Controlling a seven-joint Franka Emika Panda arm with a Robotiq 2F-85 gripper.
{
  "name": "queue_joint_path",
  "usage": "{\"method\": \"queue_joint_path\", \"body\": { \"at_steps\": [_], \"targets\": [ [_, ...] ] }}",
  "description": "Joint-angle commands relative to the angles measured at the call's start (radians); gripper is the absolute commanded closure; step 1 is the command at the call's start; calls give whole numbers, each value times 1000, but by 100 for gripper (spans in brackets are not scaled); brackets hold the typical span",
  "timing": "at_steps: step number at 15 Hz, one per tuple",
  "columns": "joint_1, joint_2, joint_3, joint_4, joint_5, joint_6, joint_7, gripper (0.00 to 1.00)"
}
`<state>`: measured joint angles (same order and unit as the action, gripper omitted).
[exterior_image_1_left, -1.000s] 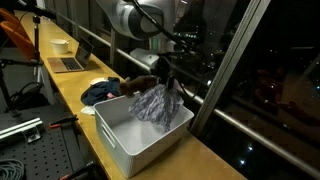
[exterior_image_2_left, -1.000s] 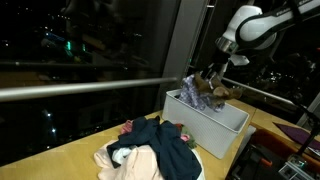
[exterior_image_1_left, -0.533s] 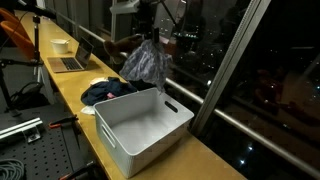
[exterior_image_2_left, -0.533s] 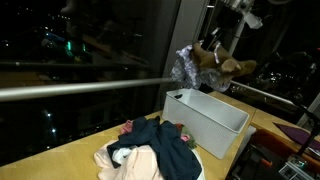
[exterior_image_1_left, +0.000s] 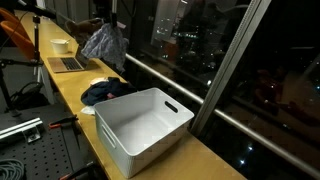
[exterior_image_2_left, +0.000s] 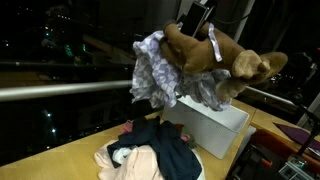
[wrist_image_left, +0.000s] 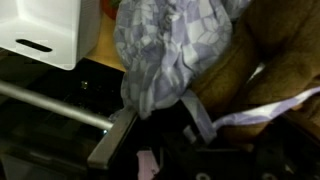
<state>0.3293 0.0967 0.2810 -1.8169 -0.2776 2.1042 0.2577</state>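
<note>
Gripping with pincer closed tight on checked cloth and brown plush toy, holding both dangling bunched directly beneath the fingers, high in the air over the clothes pile, clear of the white bin alongside.

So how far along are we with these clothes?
Done: the white bin looks empty. In hand: the gripper is shut on a brown plush toy and a checked cloth, hanging in the air clear of the bin. Left, probably: setting it down, perhaps on the pile on the table.
</note>
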Motion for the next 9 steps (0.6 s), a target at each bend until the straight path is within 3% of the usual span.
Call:
{"method": "queue_joint_path", "body": {
  "at_steps": [1, 6, 8, 9],
  "targets": [
    [19, 52, 15, -39, 15, 87, -18, 100],
    [-24, 17, -14, -301, 61, 350, -58, 100],
    [-23, 49, -12, -352, 65, 449, -62, 100],
    [-18, 60, -11, -370, 58, 483, -57, 75]
  ]
}}
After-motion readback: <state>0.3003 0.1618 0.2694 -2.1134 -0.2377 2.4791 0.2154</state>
